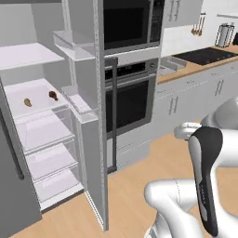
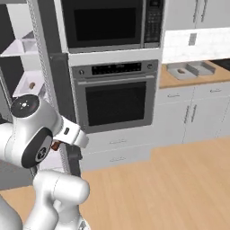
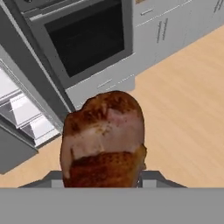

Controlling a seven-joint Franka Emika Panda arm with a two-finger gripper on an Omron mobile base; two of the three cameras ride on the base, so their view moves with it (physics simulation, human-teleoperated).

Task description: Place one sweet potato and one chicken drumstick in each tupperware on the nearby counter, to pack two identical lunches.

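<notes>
The claw point(image 3: 103, 181) is clenched on a drumstick point(image 3: 104, 138), which sits dead centre in the hand view, bulbous end toward the camera, glossy red-brown with a paler patch across its middle. The fingertips themselves are mostly hidden behind the meat. Behind it, at 12 o'clock, is the oven point(image 3: 85, 37), with wooden floor point(image 3: 183, 109) from 1 to 4 o'clock. In the right base view a small red-brown bit shows beside the arm's wrist at about 8 o'clock; it is probably this same drumstick, though too small to be sure.

The fridge point(image 1: 51, 116) stands open in the left base view. On its middle shelf point(image 1: 39, 100), at 9 o'clock, lie two small pieces, well apart from each other: a tan sweet potato point(image 1: 28, 102) on the left and a darker second drumstick point(image 1: 53, 95) on the right.

In the right base view, at 2 o'clock, two grey tupperware trays point(image 2: 191, 69) sit side by side, just touching or nearly so, on the wooden surface point(image 2: 179, 81) right of the oven. The left tray holds one small tan piece, seemingly a second sweet potato point(image 2: 180, 70).
</notes>
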